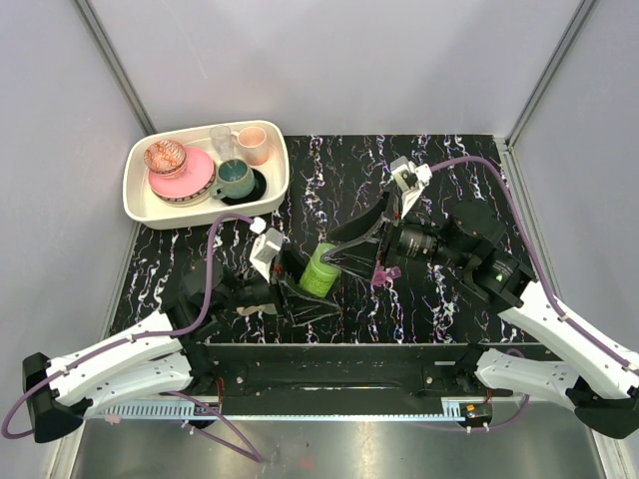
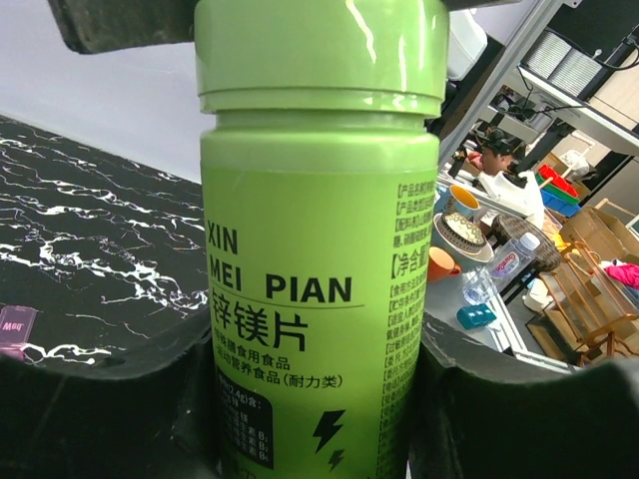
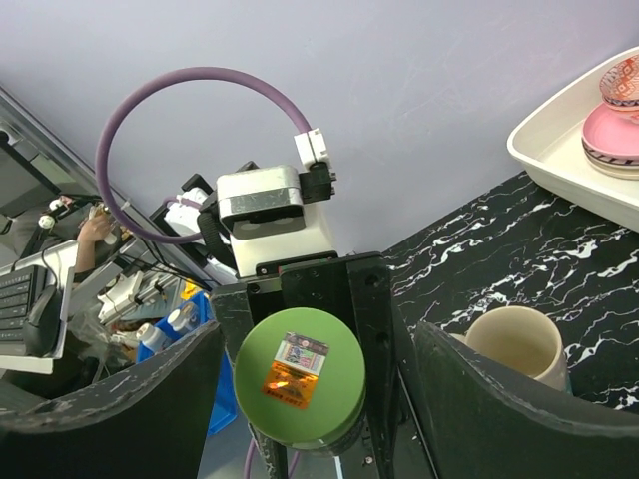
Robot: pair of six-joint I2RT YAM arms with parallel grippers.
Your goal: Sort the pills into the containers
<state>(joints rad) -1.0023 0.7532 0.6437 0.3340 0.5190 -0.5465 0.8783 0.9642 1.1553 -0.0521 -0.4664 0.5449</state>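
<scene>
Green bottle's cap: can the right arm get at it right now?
Probably yes: the left gripper holds the bottle with its cap facing the open right gripper, with nothing between.

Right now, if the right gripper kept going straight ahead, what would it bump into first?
The cap of the green bottle, most likely. It sits dead ahead between the right gripper's open fingers, while the left gripper holds the bottle. How close is hard to tell.

The left fingers (image 1: pixel 292 267) held the green bottle (image 1: pixel 319 269) near the middle of the black bench (image 1: pixel 459 170), the right fingers (image 1: pixel 351 238) close at its other side. A purple box (image 1: pixel 384 275) lay just beside them.
</scene>
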